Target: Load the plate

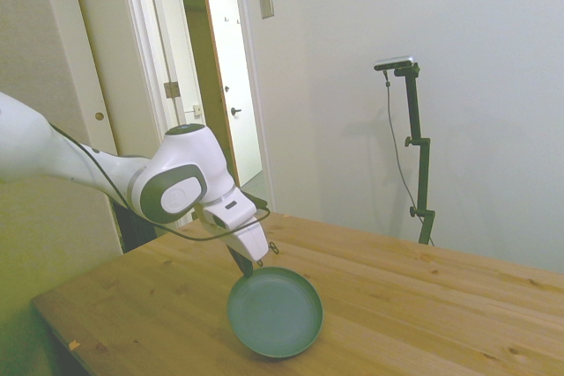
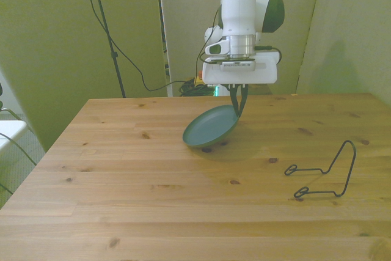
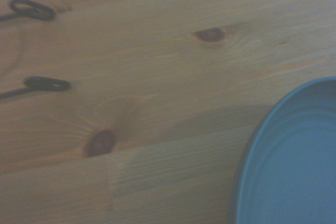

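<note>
While you watch the side view, the white arm's two-finger gripper (image 1: 244, 263) pinches the upper rim of the round, matte grey-green plate (image 1: 275, 313), which hangs tilted, its lower edge at or just above the wooden table (image 1: 423, 305). From the front view, the plate (image 2: 211, 126) faces up toward that view's left, its held edge highest; the jaws are clenched on it. A black bent-wire rack (image 2: 324, 175) stands well apart. Your wrist view shows the plate's rim (image 3: 294, 166) over bare planks.
</note>
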Tool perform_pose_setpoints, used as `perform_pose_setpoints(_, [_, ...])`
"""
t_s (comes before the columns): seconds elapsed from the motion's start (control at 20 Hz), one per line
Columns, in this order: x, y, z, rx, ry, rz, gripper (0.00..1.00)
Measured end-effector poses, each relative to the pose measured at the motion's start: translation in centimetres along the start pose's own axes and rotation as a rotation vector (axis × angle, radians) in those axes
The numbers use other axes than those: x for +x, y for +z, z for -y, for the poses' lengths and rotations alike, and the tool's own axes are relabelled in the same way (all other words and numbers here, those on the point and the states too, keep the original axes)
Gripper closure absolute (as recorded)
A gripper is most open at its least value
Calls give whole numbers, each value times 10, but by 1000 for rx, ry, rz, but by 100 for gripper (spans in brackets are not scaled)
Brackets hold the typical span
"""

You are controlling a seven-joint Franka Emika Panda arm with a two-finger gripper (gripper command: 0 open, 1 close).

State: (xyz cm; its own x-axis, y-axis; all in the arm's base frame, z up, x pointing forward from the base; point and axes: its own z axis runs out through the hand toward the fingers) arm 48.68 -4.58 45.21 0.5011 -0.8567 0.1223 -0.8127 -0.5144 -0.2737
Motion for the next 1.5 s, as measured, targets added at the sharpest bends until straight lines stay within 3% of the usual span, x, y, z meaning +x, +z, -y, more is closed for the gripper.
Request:
perform_pose_setpoints(0.4, [-6, -61, 35, 122, 36, 73, 100])
perform_pose_setpoints(0.55, [-7, -82, 46, 211, 50, 117, 100])
perform_pose_setpoints(0.9, [-9, -132, 65, 400, 55, 321, 100])
perform_pose_setpoints(1.2, [-8, -127, 88, 455, 65, 513, 100])
perform_pose_setpoints(1.5, [16, -95, 126, 454, 102, 590, 100])
